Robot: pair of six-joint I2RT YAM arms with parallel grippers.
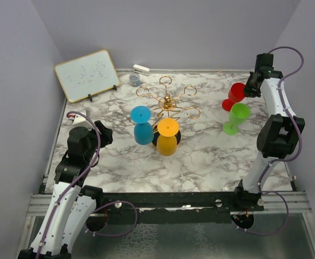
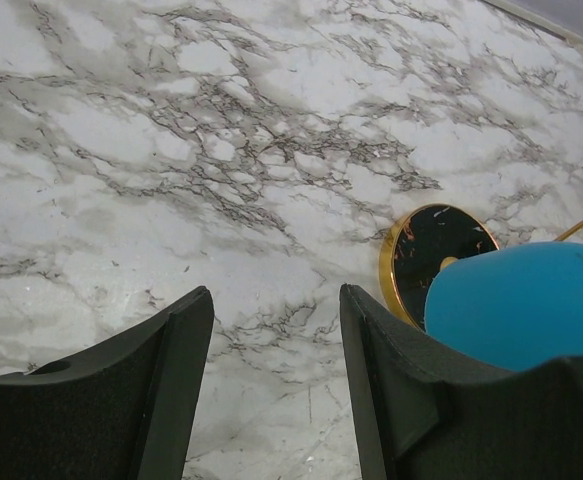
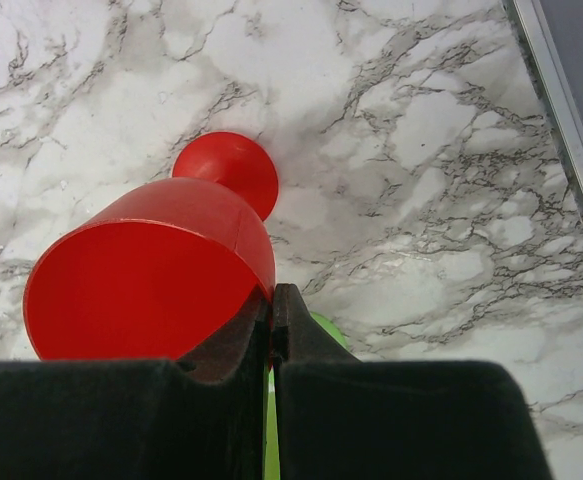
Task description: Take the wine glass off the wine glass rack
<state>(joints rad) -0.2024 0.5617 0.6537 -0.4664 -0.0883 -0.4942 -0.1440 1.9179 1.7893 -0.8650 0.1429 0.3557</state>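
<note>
Four wine glasses counted in overhead view. Two hang foot-up on wine glass rack (image 1: 168, 101) at frame centre: blue wine glass (image 1: 142, 127) at rack's lower left, yellow wine glass (image 1: 167, 137) just right of it, hiding most of rack's base. Two off rack at right: red wine glass (image 1: 234, 95), green wine glass (image 1: 236, 118) just below it in frame, both on marble table (image 1: 211, 156). One whiteboard (image 1: 87, 75) upper left. One small white block (image 1: 141, 69) and one small grey-blue round thing (image 1: 134, 80) near back edge.

Right gripper (image 3: 271, 296) pressed together at red rim; cannot tell whether rim wall is caught. Left gripper (image 2: 276, 300) spread, nothing between, at lower left, apart from rack.

Left wrist shows rack's black gold-rimmed base (image 2: 433, 255). Right wrist shows red bowl's inside.
</note>
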